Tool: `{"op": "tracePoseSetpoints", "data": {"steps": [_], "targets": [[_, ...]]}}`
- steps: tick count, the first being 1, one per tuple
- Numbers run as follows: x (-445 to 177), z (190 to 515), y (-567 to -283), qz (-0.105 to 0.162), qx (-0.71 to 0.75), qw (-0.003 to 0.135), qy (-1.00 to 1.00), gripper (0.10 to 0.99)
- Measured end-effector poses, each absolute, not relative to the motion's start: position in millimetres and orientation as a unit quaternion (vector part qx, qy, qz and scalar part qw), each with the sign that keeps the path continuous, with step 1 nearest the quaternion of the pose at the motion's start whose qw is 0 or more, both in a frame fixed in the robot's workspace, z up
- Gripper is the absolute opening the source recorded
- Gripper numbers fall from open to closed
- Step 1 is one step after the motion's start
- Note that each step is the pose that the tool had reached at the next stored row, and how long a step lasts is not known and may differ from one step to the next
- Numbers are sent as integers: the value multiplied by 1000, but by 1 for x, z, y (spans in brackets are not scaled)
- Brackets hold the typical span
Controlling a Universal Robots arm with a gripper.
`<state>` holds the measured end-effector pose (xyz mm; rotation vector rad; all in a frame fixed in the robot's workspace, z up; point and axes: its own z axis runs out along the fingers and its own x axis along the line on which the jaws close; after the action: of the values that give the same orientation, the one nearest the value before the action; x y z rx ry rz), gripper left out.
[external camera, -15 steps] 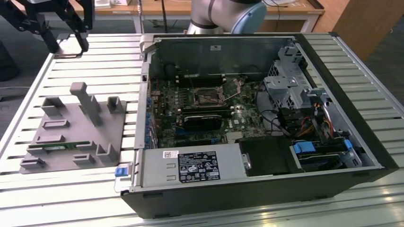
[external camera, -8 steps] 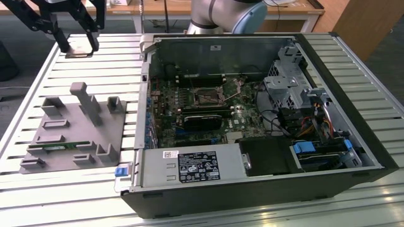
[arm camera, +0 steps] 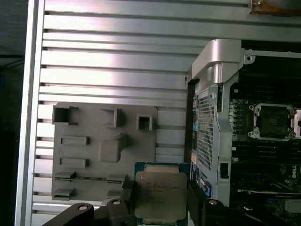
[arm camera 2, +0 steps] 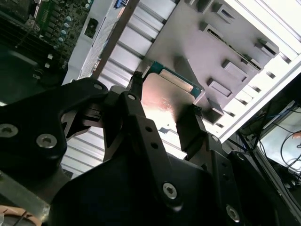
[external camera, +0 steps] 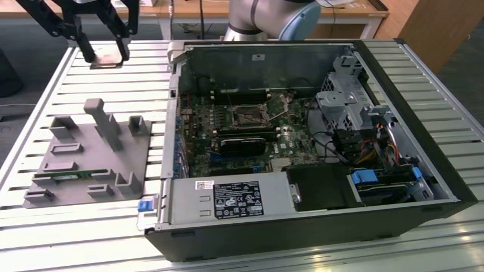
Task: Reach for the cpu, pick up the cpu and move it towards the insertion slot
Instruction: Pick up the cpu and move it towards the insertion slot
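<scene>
Claw [arm camera: 161, 200] clamped on cpu [arm camera: 161, 195], raised over slatted table [external camera: 113, 34]; insertion slot [external camera: 247, 117] well apart, inside case.

Silvery metal-topped cpu [arm camera: 161, 196], slight sheen

Silvery square cpu [arm camera: 161, 195] held aloft, black metal-framed insertion slot [external camera: 247, 117] well apart

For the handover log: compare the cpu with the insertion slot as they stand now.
The cpu hangs above the slatted table, gripped at its edges by the gripper, while the insertion slot sits fixed on the motherboard inside the open computer case. The cpu's top is silvery metal with a green rim; the slot is a dark square in a metal frame. Both are square and similar in footprint.
</scene>
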<state>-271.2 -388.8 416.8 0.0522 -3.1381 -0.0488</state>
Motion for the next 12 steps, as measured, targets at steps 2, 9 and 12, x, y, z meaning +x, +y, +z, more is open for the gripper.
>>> {"op": "tracePoseSetpoints", "data": {"steps": [2,9,12], "targets": [[-267,417,-389,-16,17,1,-1000,541],[-252,417,-385,-16,17,1,-1000,541],[-245,417,-381,-16,17,1,-1000,541]]}}
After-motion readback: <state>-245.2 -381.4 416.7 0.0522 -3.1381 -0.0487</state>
